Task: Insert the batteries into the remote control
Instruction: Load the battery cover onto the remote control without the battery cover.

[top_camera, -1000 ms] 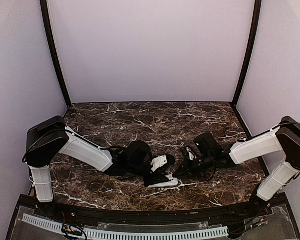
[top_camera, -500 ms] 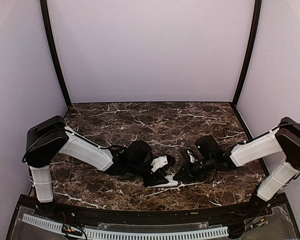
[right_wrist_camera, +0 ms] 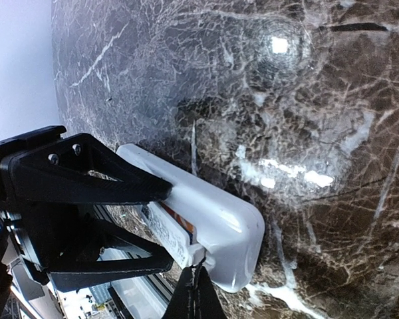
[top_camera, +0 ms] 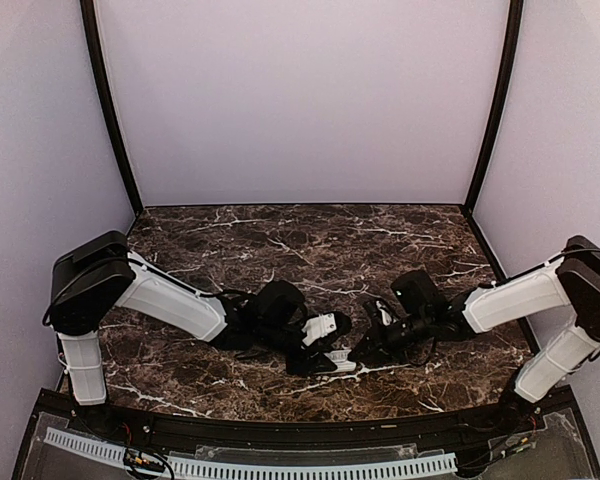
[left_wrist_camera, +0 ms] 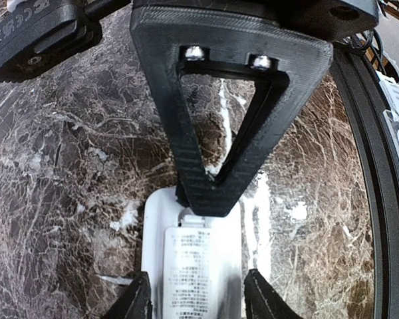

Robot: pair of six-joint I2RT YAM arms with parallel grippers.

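Observation:
The white remote control (left_wrist_camera: 156, 226) lies back up on the marble near the table's front edge; it also shows in the top view (top_camera: 336, 366) and the right wrist view (right_wrist_camera: 219, 212). My left gripper (left_wrist_camera: 199, 300) is half open around its long sides. A whitish labelled cover plate (left_wrist_camera: 201, 266) sits over the battery bay, its end slightly raised (right_wrist_camera: 169, 240). An orange strip of battery (right_wrist_camera: 184, 230) shows under that raised edge. The blue battery is hidden. My right gripper (right_wrist_camera: 196, 292) is shut, its tips touching the cover's end tab; it shows as a black triangle in the left wrist view (left_wrist_camera: 216, 193).
The black front rail of the table (left_wrist_camera: 379, 199) runs just right of the remote. A white slotted cable tray (top_camera: 250, 466) lies beyond it. Both arms meet low over the front middle of the marble table (top_camera: 310, 240). Lilac walls enclose three sides.
My right gripper has moved slightly down and left, closer onto the remote's end. The left gripper and the remote have stayed in place.

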